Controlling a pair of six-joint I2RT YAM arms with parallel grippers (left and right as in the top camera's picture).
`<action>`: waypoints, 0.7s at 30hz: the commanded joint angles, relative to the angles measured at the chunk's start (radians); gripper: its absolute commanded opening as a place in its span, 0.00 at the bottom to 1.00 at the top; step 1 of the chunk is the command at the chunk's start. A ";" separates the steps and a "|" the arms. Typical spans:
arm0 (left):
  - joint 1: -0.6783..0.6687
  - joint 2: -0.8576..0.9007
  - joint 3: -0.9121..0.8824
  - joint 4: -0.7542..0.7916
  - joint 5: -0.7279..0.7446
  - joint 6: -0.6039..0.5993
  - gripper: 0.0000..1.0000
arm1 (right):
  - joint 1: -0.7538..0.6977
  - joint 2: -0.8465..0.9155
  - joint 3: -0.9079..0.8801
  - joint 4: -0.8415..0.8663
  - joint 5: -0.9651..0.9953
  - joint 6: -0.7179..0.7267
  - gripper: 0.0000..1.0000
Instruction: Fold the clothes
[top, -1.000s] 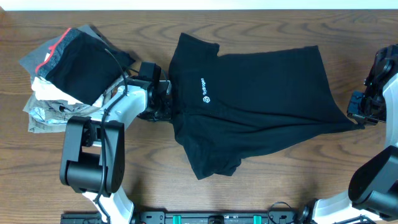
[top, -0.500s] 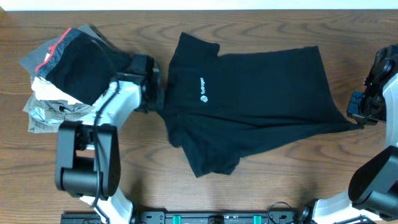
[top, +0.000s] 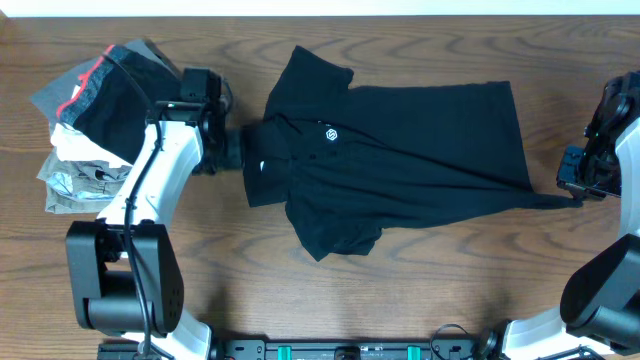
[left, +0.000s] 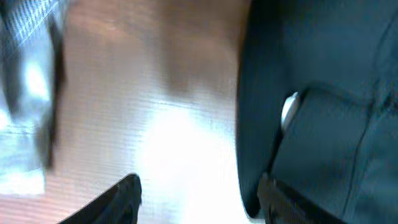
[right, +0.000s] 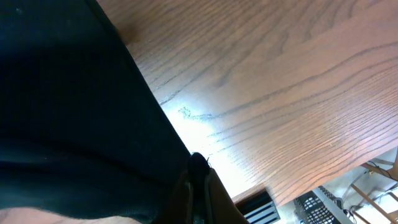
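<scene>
The clothes (top: 420, 170), a black T-shirt with a small white logo, lie spread across the middle of the table, collar end to the left. My left gripper (top: 234, 150) stands open just left of the collar. In the left wrist view its fingers (left: 118, 198) are wide apart over bare wood, and the right finger rests at the edge of the clothes (left: 323, 81), where a white label shows. My right gripper (top: 573, 192) is shut on the shirt's far right hem corner, which is pulled out to a point. The right wrist view shows the closed gripper (right: 200, 177) pinching the black fabric (right: 68, 99).
A pile of folded grey, white and red-trimmed garments (top: 95, 115) sits at the far left, beside the left arm. The table's near edge (right: 292, 186) runs close under the right gripper, with a black wire rack (right: 329, 202) below it.
My left gripper dragged the collar end of the shirt to the left and upward, then opened and let it go. The right gripper stayed shut on the hem corner.
</scene>
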 joint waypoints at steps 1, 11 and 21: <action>-0.001 -0.001 -0.010 -0.043 0.089 -0.063 0.62 | -0.012 -0.006 -0.002 0.000 0.011 0.013 0.03; -0.053 -0.001 -0.103 -0.063 0.385 -0.062 0.56 | -0.012 -0.007 -0.002 0.000 0.003 0.013 0.03; -0.216 0.000 -0.169 -0.031 0.385 -0.090 0.57 | -0.012 -0.007 -0.002 0.000 0.003 0.013 0.04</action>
